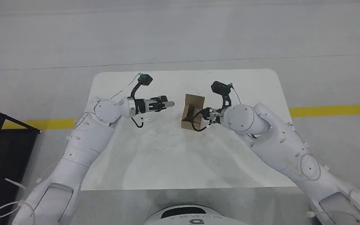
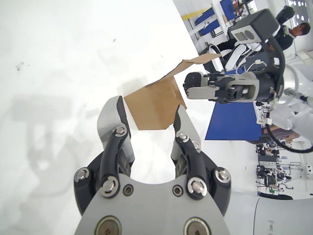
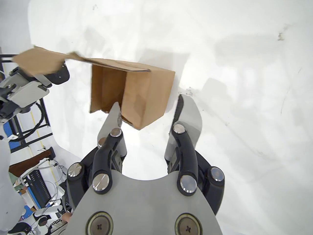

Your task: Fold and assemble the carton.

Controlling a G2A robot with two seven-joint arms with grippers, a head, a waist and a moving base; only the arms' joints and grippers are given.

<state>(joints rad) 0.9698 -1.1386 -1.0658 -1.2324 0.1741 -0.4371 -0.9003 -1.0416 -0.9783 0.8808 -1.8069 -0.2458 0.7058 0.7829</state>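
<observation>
- On the middle of the table (image 1: 140, 163) stands the carton (image 1: 193, 111), one side open, a flap sticking out.
- Left gripper (image 1: 170, 104) is just beside it, jaws wide open, empty.
- Right gripper (image 1: 203, 115) is at the other side, jaws wide open around a corner.

A small printed mark (image 2: 274, 228) with wave lines stands on the white arm casing (image 2: 291, 209).

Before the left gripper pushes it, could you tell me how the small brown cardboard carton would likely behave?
The small brown cardboard carton looks thin-walled and hollow, so it is probably light and would slide on the smooth white table. Its open side and unfolded flap suggest that the walls may flex or skew under a push.
</observation>
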